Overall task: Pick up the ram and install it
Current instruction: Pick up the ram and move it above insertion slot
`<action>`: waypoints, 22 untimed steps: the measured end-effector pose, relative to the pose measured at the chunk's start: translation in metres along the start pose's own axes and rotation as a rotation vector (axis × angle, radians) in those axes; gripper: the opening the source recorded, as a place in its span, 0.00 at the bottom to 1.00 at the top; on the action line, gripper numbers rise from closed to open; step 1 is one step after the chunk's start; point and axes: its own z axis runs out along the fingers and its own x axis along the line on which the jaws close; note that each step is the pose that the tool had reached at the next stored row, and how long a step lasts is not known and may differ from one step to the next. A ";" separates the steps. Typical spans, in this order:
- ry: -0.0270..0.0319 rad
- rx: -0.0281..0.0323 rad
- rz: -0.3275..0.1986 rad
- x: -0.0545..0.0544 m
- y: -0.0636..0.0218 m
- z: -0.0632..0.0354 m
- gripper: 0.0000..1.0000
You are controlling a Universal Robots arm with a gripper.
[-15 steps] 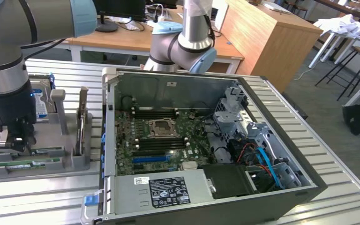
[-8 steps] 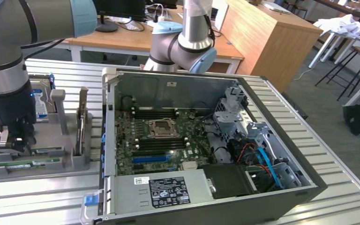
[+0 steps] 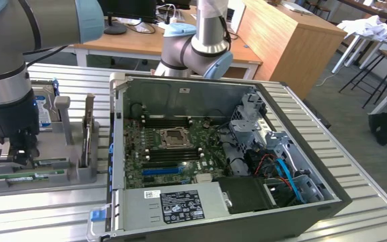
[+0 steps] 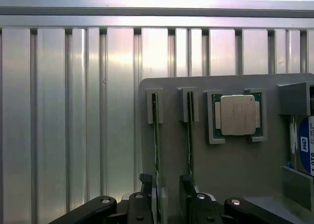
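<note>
**Claw open above the ram, stick not yet lifted**

At the lower left of the exterior view the claw (image 3: 15,154) is just above the grey holder (image 3: 39,185). The holder sits on the slatted tabletop (image 3: 46,217), just beside the open computer case (image 3: 328,201). The claw's fingers (image 4: 146,202) are apart and grip nothing. In the wrist view they straddle one end of the ram (image 4: 157,136), which stands on edge in a narrow slot of the holder. That edge-up pose probably lets the fingers close on the stick's two flat faces and carry it already turned the way a socket takes it.

A second stick (image 4: 190,136) stands in the neighbouring slot, close to the other finger; whether that finger clears it I cannot tell. The processor chip (image 4: 238,115) lies flat in its own recess and the hard drive (image 4: 305,145) sits at the holder's edge, both apart from the claw. In the middle of the exterior view the motherboard (image 3: 173,151) lies face up in the uncovered case, so its memory slots can be reached from above.
</note>
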 end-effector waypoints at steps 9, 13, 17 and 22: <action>0.0000 0.0000 0.000 0.000 -0.0001 0.0075 0.36; 0.0000 0.0000 0.000 0.001 -0.0002 0.0108 0.36; 0.0000 0.0000 0.000 0.001 -0.0003 0.0140 0.36; 0.0000 0.0000 -0.001 0.001 -0.0003 0.0178 0.36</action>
